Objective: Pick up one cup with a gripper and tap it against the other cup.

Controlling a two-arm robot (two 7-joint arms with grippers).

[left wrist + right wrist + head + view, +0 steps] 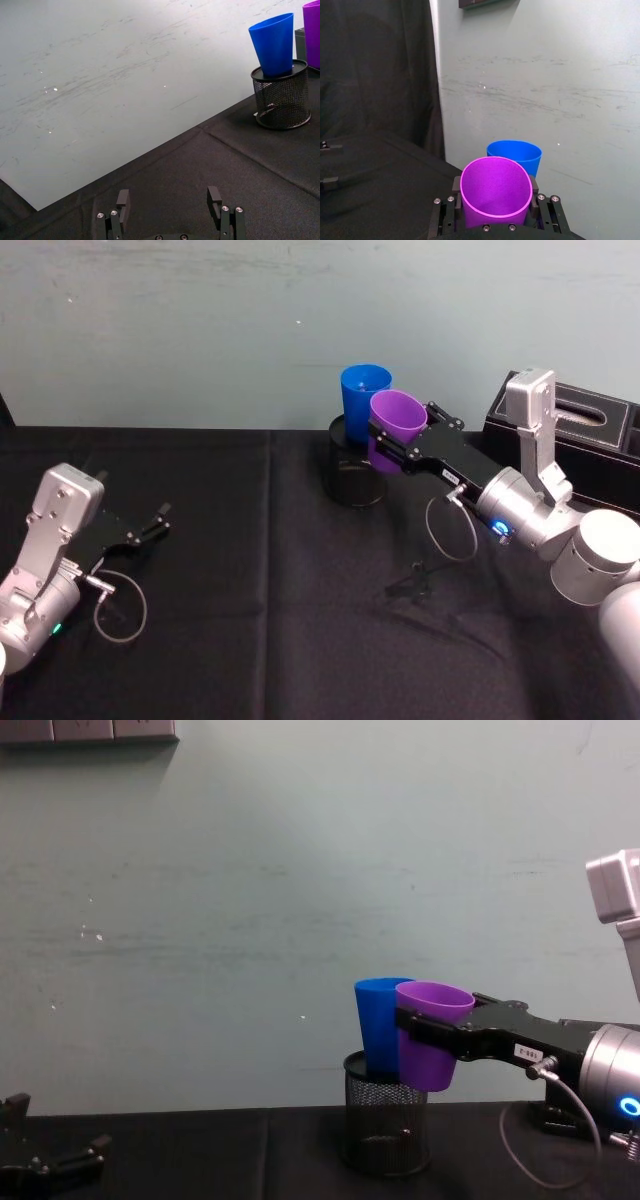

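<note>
**Soft, even room light; black cloth swallows detail**

Diffuse light, no hard shadows anywhere. Wall (200, 920) is evenly lit. In the left wrist view it goes nearly washed-out, with a few small bright specks (55, 89). Cloth (250, 620) reads near-black and its folds barely show. One faint gripper-and-arm shadow (412, 588) lies on it by the right arm. Purple cup (495, 192) and blue cup (515, 150) are bright, no glare. Mesh holder (385, 1125) is dim. Dark curtain (375, 75) in the right wrist view is murky. Ring light (630, 1107) glows blue.
</note>
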